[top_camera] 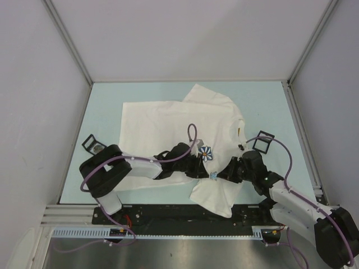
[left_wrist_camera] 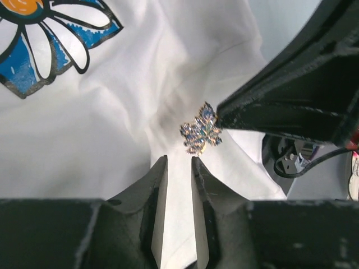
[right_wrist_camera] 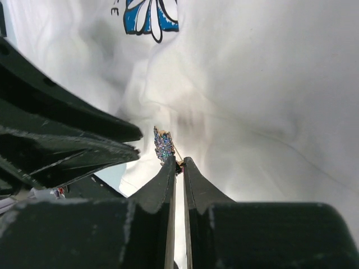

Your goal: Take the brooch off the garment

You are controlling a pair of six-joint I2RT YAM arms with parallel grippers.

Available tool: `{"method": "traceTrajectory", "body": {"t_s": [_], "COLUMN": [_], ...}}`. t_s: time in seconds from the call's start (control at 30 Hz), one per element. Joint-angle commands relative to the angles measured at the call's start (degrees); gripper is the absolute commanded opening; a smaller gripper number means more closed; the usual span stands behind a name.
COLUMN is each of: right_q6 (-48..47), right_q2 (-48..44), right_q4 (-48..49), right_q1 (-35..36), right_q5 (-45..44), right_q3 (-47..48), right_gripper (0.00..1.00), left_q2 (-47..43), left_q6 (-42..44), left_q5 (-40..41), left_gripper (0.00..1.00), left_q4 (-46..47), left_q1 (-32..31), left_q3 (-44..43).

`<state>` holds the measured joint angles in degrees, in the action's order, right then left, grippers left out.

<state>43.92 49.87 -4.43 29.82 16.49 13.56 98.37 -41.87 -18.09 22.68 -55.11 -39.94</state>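
Observation:
The white T-shirt (top_camera: 168, 120) lies spread on the table, its blue-and-white flower print (top_camera: 206, 153) near both grippers. The brooch (top_camera: 213, 175) is a small glittering blue-and-silver cluster held above the shirt. It shows in the left wrist view (left_wrist_camera: 201, 131) and the right wrist view (right_wrist_camera: 164, 144). My left gripper (left_wrist_camera: 178, 159) is slightly open just below the brooch. My right gripper (right_wrist_camera: 178, 161) is shut on the brooch's edge at its gold pin. In the top view the left gripper (top_camera: 199, 167) and right gripper (top_camera: 222, 174) flank the brooch.
Two small square black frames lie on the table, one left (top_camera: 92, 144) and one right (top_camera: 263, 141). A small dark spot (top_camera: 239, 147) sits on the shirt near the collar. Grey walls enclose the table; its front edge runs by the arm bases.

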Motion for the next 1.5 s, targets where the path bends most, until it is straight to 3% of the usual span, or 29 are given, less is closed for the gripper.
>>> {"method": "traceTrajectory", "body": {"t_s": [0.0, 0.17, 0.3, 0.5, 0.53, 0.63, 0.77, 1.03, 1.47], "right_q6": [1.7, 2.8, 1.0, -5.4, -5.7, -5.6, -6.0, -8.1, -7.0], "right_q2": [-2.6, -6.4, -7.9, -4.9, -3.7, -1.1, 7.3, 17.0, 24.7], "right_q4": [-0.8, -3.1, -8.7, -11.7, -11.2, -6.3, -2.2, 7.0, 16.4], "right_q1": [-1.8, -4.2, -10.0, -29.4, -36.4, -47.9, -56.2, -61.9, -61.6], "right_q5": [1.2, 0.6, -2.1, 3.7, 5.2, 11.8, 15.2, 15.4, 14.8], "right_q3": [-0.5, 0.4, 3.0, 8.6, 8.9, 8.9, 10.4, 12.2, 13.2], "right_gripper": [0.0, 0.0, 0.0, 0.0, 0.0, 0.0, 0.0, 0.0, 0.0], "left_q2": [-7.1, -14.7, -19.2, -26.5, -27.3, -29.9, -32.2, -31.8, -29.2], "left_q6": [2.6, 2.8, 2.9, 4.8, 5.6, 7.1, 8.3, 10.4, 12.1], "left_q5": [1.6, 0.1, -3.2, -6.7, -6.9, -7.2, -8.3, -10.5, -13.3], "left_gripper": [0.29, 0.38, 0.45, 0.5, 0.52, 0.52, 0.54, 0.54, 0.54], "left_q4": [-2.4, -4.5, -5.2, -10.9, -12.9, -17.1, -20.0, -23.9, -24.4], "left_q1": [0.0, 0.2, 0.2, 0.2, 0.2, 0.2, 0.2, 0.4, 1.7], "left_q3": [1.5, 3.7, 4.8, 4.3, 3.6, 1.8, 0.4, -1.8, -3.5]}}
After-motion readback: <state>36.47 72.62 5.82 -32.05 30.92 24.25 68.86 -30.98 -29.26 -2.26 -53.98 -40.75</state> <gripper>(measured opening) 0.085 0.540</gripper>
